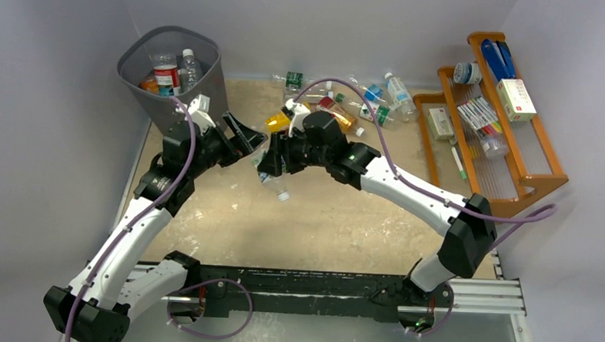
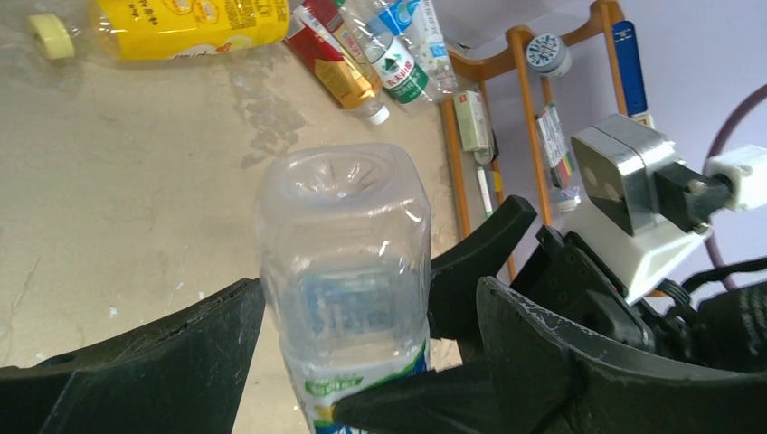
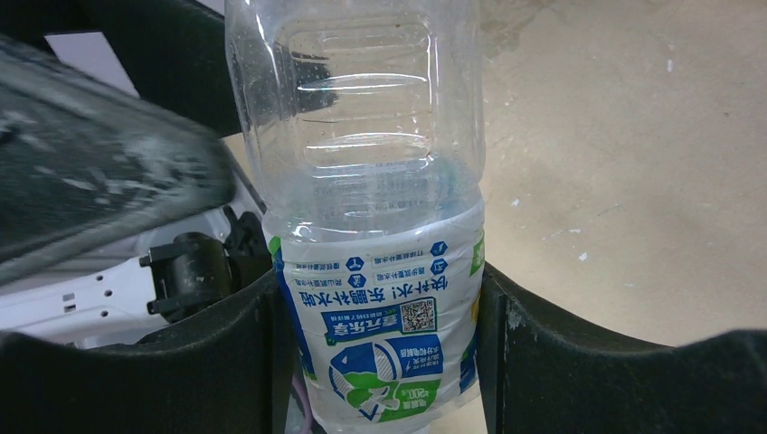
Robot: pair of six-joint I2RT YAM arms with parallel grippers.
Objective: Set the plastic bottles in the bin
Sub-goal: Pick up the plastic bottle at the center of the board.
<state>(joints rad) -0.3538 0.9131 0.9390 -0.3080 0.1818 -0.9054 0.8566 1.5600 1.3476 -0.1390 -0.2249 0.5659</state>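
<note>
**Passing the green-label water bottle to the left claw**

The right claw (image 3: 375, 380) is pinching a clear water bottle (image 3: 371, 226) across its green label. It is holding the bottle between the 2 arms, seemingly off the surface (image 1: 320, 218). The left claw (image 2: 371, 307) is standing spread around the bottle's base end, 1 finger close against it and the other apart. A clean handover probably means the left claw closing squarely on the ribbed body, clear of the right fingers, before the right one lets go. The thin plastic is likely to buckle or slip. The bin (image 1: 145, 95) is sitting just behind the left claw, holding at least 3 bottles.
</note>
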